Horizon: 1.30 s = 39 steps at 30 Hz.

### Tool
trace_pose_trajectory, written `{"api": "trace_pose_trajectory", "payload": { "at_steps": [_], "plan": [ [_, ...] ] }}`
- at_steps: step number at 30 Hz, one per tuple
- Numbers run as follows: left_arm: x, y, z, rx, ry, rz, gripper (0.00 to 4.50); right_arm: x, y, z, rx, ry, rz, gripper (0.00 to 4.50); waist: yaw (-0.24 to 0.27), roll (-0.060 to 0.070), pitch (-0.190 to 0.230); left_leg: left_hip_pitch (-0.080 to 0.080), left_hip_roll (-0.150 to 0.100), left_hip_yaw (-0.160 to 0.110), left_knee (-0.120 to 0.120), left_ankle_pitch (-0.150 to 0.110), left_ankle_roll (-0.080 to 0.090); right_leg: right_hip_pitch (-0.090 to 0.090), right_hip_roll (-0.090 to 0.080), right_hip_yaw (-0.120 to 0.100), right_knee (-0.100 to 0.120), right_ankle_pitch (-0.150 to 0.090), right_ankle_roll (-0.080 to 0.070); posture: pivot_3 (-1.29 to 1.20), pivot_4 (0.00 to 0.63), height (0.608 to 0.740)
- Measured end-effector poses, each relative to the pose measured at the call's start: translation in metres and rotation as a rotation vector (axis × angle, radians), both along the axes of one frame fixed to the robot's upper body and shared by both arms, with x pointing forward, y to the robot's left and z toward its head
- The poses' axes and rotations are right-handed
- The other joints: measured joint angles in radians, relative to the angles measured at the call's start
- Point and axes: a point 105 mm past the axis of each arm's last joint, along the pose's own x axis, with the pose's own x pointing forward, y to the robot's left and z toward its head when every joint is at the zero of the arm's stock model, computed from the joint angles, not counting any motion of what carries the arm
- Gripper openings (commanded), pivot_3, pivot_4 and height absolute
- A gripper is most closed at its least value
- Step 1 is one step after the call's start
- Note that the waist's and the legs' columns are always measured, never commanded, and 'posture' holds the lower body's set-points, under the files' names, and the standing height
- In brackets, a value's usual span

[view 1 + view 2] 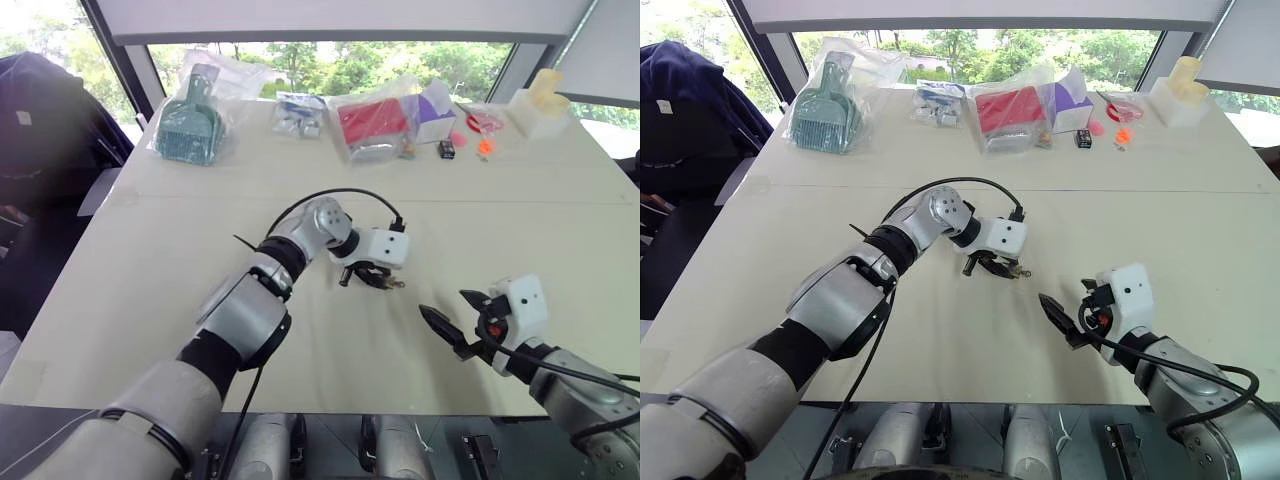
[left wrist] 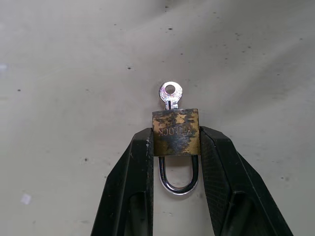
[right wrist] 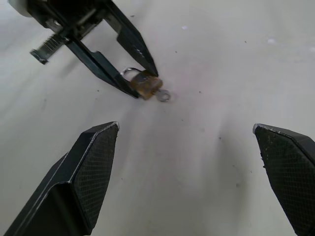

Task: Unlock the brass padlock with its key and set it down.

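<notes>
The brass padlock (image 2: 175, 132) sits in the centre of the left wrist view, clamped by its two side faces between the fingers (image 2: 133, 182) of the left gripper (image 2: 175, 142). That gripper is closed on the lock body; the silvery shackle (image 2: 178, 176) runs back into the gap between the fingers and appears still seated. The key (image 2: 170, 94) stands in the keyhole, its round bow projecting from the end of the lock that faces away from the gripper, so lock and key share one long axis continuing the line of the fingers.

In the left eye view the lock is at mid-frame, low against the table (image 1: 180, 260). The right gripper (image 1: 462, 318) stands at lower right, jaws wide, holding nothing, well apart from the lock. In the right wrist view the key's bow (image 3: 165, 96) lies ahead in the upper left of frame, on the side of the lock facing the right gripper.

Judgement: the right gripper is the free tool and the bow is exposed to it; its approach must follow that axis.
</notes>
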Motion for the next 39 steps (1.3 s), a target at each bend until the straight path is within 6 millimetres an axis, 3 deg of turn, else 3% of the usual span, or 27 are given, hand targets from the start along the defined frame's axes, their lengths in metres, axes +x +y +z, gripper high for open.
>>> {"api": "trace_pose_trajectory", "payload": {
  "at_steps": [2, 7, 12, 21, 28, 31, 38, 39],
  "plan": [
    [0.005, 0.010, 0.003, -0.030, -0.010, 0.009, 0.76, 0.003, 0.006, 0.006, 0.049, -0.024, 0.011, 4.50, -0.005, 0.000, 0.000, 0.000, 0.001, 0.000, 0.000, 0.000, 0.000, -0.001, 0.000, 0.000, 0.000, 0.000, 0.000, 0.00, 0.150, 0.735],
    [0.019, 0.064, 0.033, -0.167, -0.043, 0.014, 0.76, 0.014, 0.021, 0.026, 0.196, -0.088, 0.027, 4.50, -0.026, 0.000, 0.000, -0.003, 0.001, 0.000, -0.003, 0.000, -0.001, -0.006, 0.000, 0.000, 0.004, 0.000, 0.000, 0.00, 0.150, 0.735],
    [0.006, 0.086, 0.064, -0.362, -0.104, -0.050, 0.76, 0.032, 0.044, 0.054, 0.390, -0.151, 0.095, 4.50, -0.027, 0.001, 0.000, -0.002, 0.000, 0.001, -0.002, 0.000, -0.001, -0.004, -0.001, 0.000, 0.003, 0.001, 0.000, 0.00, 0.150, 0.735],
    [-0.020, 0.081, 0.098, -0.589, -0.247, 0.017, 0.76, 0.053, 0.062, 0.074, 0.551, -0.135, 0.148, 4.50, -0.027, 0.001, 0.000, -0.001, -0.001, 0.000, -0.001, 0.001, -0.001, -0.001, 0.000, 0.000, 0.002, 0.002, 0.002, 0.00, 0.150, 0.735],
    [-0.028, 0.076, 0.099, -0.629, -0.267, 0.051, 0.76, 0.055, 0.066, 0.076, 0.581, -0.115, 0.166, 4.50, -0.027, 0.002, 0.000, 0.000, -0.001, 0.000, -0.002, 0.001, -0.002, -0.001, 0.001, 0.000, 0.003, 0.002, 0.002, 0.00, 0.150, 0.735],
    [-0.028, 0.075, 0.098, -0.624, -0.264, 0.048, 0.76, 0.054, 0.067, 0.078, 0.599, -0.111, 0.176, 3.66, -0.027, 0.002, 0.000, 0.000, -0.001, 0.001, -0.002, 0.001, -0.002, -0.001, 0.001, 0.000, 0.003, 0.002, 0.002, 0.00, 0.150, 0.735],
    [-0.030, 0.072, 0.098, -0.635, -0.262, 0.036, 0.76, 0.052, 0.069, 0.079, 0.621, -0.096, 0.185, 0.05, -0.027, 0.002, 0.000, 0.000, -0.001, 0.001, -0.002, 0.001, -0.002, -0.001, 0.001, 0.000, 0.003, 0.002, 0.002, 0.00, 0.150, 0.735],
    [-0.030, 0.073, 0.097, -0.634, -0.262, 0.036, 0.76, 0.050, 0.071, 0.079, 0.624, -0.095, 0.195, 0.05, -0.027, 0.002, 0.000, 0.000, -0.001, 0.001, -0.002, 0.001, -0.002, -0.001, 0.001, 0.000, 0.003, 0.002, 0.002, 0.00, 0.150, 0.735]
  ]
}}
